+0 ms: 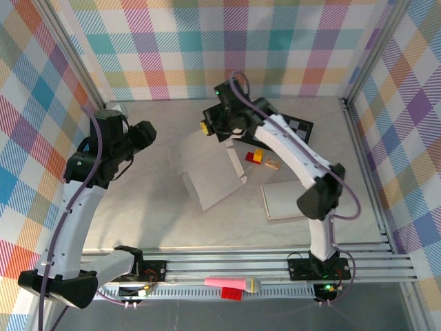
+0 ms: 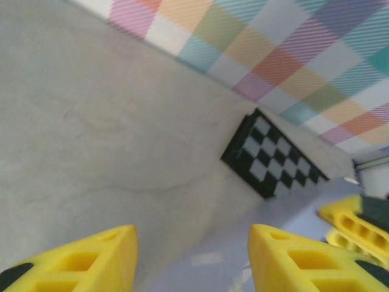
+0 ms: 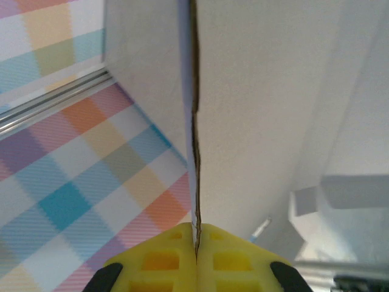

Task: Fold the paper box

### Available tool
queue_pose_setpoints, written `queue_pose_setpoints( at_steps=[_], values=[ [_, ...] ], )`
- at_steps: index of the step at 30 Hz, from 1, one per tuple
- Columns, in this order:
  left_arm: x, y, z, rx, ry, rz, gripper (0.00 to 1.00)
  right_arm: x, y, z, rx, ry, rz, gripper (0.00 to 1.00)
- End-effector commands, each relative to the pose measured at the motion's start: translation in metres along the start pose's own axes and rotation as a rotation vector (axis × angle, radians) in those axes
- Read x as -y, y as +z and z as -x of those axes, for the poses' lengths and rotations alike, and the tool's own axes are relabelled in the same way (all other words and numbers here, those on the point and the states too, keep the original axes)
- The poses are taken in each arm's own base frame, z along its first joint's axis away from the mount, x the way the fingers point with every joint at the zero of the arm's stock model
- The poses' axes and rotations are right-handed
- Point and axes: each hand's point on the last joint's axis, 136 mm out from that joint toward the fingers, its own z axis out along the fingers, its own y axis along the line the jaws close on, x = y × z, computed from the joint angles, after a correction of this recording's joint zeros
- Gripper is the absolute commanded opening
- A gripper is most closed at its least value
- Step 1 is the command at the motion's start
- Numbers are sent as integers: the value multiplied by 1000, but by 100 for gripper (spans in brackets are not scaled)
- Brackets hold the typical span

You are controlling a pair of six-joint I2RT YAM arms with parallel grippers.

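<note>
The white paper box [image 1: 210, 169] lies part-folded in the middle of the table, one panel raised. At the box's far edge my right gripper [image 1: 210, 127] holds that panel. In the right wrist view its yellow fingers [image 3: 164, 261] are pressed together on the thin cardboard edge [image 3: 194, 121], which runs straight up from them. My left gripper [image 1: 148, 134] hovers left of the box, apart from it. Its yellow fingers [image 2: 91, 261] stand part open around nothing, with pale box paper [image 2: 213, 261] beyond the gap. The right gripper's yellow fingers [image 2: 355, 222] show at the right edge of the left wrist view.
A black-and-white checkerboard [image 1: 300, 127] [image 2: 273, 155] lies at the back right. Red and yellow bricks [image 1: 255, 157] and a tan block [image 1: 273, 164] sit right of the box. A flat pale card [image 1: 286, 200] lies nearer. A pink piece [image 1: 227, 283] rests on the front rail.
</note>
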Motion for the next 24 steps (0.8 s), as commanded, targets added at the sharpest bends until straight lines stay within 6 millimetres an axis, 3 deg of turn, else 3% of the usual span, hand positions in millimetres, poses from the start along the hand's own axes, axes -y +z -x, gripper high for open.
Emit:
queue_pose_setpoints(
  at_steps=[1, 5, 9, 14, 24],
  values=[
    [-26, 2, -25, -84, -27, 55, 49, -24, 23, -12, -65, -100, 117, 0],
    [-58, 18, -52, -158, -3, 143, 45, -4, 51, -15, -120, -127, 104, 0],
    [-80, 38, -77, -214, -40, 157, 38, 14, 60, -14, -129, -186, 93, 0],
    [-90, 63, -106, -276, -61, 128, 26, 30, 67, -13, -139, -283, 125, 0],
    [-96, 77, -139, -268, 7, 31, 26, 22, 65, -27, -250, -422, 311, 0]
  ],
)
